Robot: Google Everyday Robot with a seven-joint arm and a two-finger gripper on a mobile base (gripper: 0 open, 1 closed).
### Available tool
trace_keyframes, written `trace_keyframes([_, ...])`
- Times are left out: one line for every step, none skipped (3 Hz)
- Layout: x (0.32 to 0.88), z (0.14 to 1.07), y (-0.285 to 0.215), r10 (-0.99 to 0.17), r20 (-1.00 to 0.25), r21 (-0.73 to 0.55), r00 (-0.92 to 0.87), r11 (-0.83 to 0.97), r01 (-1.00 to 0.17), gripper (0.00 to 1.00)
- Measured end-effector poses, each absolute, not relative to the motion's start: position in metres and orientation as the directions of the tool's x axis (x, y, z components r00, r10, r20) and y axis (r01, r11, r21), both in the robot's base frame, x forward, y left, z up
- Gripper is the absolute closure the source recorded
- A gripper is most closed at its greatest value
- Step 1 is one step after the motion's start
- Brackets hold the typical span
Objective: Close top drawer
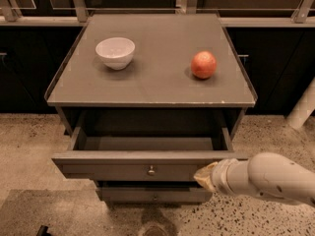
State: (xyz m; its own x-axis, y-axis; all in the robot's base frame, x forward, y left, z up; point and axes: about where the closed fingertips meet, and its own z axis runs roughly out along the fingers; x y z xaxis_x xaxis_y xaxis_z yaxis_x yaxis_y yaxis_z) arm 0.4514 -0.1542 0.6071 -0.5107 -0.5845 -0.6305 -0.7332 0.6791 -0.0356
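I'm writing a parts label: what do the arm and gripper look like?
The arm is a smooth, rounded off-white tube with a ringed collar; no cables or markings show. The gripper, by the right end of the top drawer front, is tan and tapered.

Arm point(283, 180): brought in from the lower right edge, laid almost level and stretched leftward.
Wrist point(227, 176): a pale, rounded cuff is seen in line with the forearm.
Pincer point(204, 176): held low, right of centre, its tan tip pointed left.
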Motion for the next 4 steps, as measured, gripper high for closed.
trace_keyframes([0.462,0.603,-0.15,-0.601,-0.612,-0.036,-0.514,0.67,-0.742,1.0])
trace_keyframes([0.457,0.603,-0.141,-0.603,-0.627,-0.016,-0.493,0.643,-0.766,1.0])
trace_keyframes([0.471,0.613,-0.116,-0.51,-0.727,0.069,-0.461,0.613,-0.787,1.0])
trace_keyframes([0.475,0.617,-0.113,-0.482,-0.751,0.08,-0.451,0.611,-0.788,1.0])
